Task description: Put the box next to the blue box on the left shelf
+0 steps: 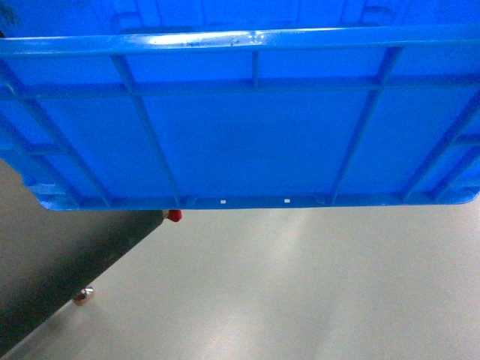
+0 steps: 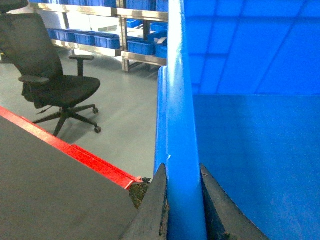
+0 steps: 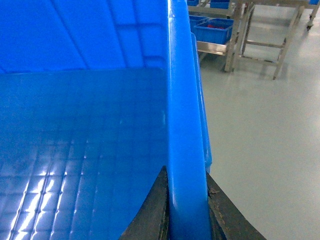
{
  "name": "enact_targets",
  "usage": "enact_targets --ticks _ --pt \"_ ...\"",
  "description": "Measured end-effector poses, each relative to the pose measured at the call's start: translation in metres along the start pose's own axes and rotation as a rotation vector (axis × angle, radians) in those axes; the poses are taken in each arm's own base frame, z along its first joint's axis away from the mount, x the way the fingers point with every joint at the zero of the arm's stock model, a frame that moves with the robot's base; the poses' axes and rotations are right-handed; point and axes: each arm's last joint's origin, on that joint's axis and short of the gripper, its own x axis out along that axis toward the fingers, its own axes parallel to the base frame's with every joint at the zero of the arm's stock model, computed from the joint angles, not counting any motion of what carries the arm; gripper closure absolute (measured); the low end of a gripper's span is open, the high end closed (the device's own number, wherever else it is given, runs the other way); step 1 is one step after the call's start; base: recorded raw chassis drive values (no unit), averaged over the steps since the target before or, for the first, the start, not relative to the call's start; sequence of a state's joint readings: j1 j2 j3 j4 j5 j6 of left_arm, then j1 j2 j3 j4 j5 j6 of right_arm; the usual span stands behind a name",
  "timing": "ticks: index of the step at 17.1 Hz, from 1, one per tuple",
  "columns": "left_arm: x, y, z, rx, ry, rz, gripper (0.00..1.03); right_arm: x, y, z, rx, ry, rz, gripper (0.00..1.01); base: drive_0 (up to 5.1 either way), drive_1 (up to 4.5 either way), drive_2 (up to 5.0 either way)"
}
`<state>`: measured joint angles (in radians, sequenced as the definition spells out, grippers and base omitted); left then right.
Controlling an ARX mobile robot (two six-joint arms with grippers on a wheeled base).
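- Here, in the head view, we see the box point(image 1: 240, 120) filling the upper frame, ribbed side toward us, raised above the grey floor point(image 1: 300, 292); neither pincer shows.
- Left wrist view: our left gripper point(image 2: 184, 200) is clenched on the box's rim, one finger on each side; an office chair point(image 2: 55, 80) stands well beyond, left.
- Right wrist view: our right gripper point(image 3: 186, 210) clamps the opposite rim; the box's gridded inside, left of it, holds nothing.

Bright blue ribbed box point(image 1: 240, 127), grid-patterned floor inside; black office chair point(image 2: 55, 75)
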<state>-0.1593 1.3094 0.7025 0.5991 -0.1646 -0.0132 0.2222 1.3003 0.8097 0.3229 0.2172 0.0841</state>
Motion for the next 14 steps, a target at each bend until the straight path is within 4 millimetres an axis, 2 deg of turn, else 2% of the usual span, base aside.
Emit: enact_targets --ticks 14 --pt "0.0000 0.0000 0.0000 0.000 0.000 0.000 0.93 0.0000 0.0000 0.0000 0.000 0.000 0.000 0.92 -1.5 -1.55 -1.5"
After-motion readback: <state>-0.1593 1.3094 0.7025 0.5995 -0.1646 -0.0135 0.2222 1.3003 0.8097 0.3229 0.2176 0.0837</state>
